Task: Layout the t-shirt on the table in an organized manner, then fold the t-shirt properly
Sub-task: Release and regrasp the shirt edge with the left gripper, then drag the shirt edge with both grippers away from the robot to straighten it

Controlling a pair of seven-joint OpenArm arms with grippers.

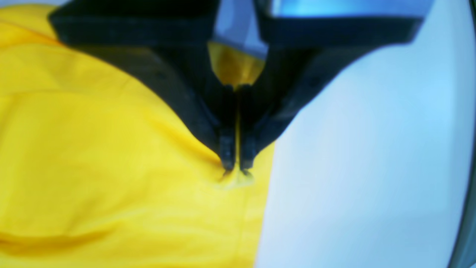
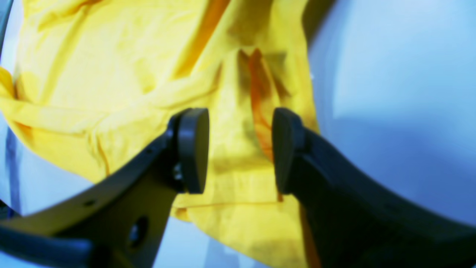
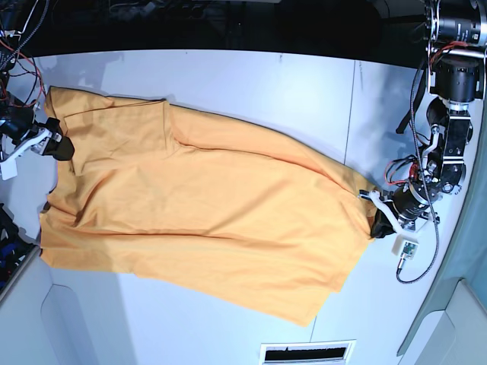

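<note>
T-shirt (image 3: 205,220) edge — left claw (image 1: 237,169)

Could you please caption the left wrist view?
Left tool pinching the t-shirt edge beside the white table.

The left wrist view is blurred, so we cannot read fabric detail on the t-shirt (image 1: 111,149) there. We cannot find its lettering in any view. In the base view the right gripper (image 3: 62,147) is too small to judge. The table (image 3: 251,84) is cut off near and left.
</note>
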